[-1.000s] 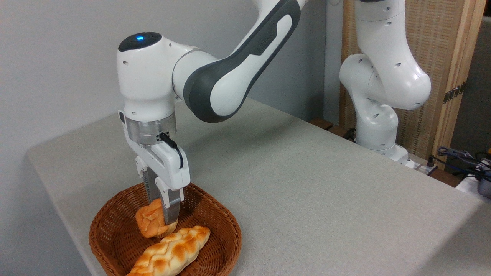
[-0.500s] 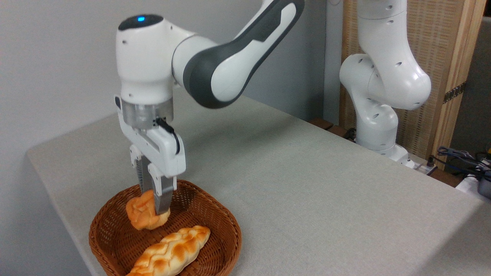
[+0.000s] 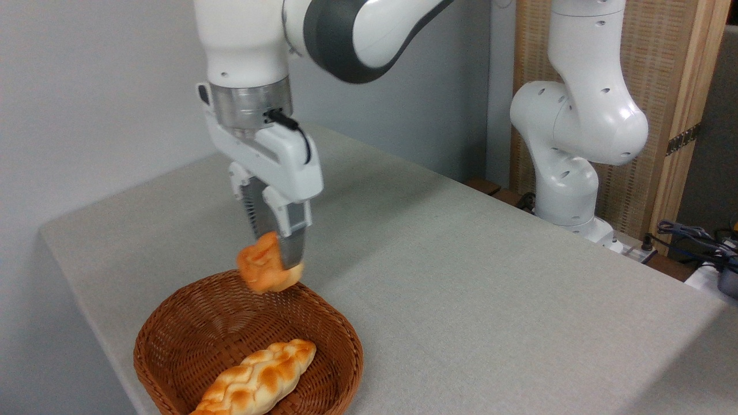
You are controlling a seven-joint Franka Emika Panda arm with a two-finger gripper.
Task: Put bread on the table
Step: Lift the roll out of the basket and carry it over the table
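Note:
The bread (image 3: 262, 270), a small golden-orange knotted bun, hangs in the air above the far rim of the wicker basket (image 3: 173, 323). My gripper (image 3: 275, 262) is shut on it, fingers pointing down, one finger in front of the bun and the other behind it. The table (image 3: 461, 276), covered in light grey-beige cloth, stretches out to the right of the basket. The bun touches neither the basket nor the cloth.
A longer braided loaf (image 3: 256, 380) lies in the basket near the front. The arm's white base (image 3: 571, 173) stands at the table's far right edge. Cables (image 3: 697, 236) lie beyond that edge, by a wooden panel.
The gripper has lifted the bun out of the basket and carried it up and to the right. The braided loaf has stayed in place.

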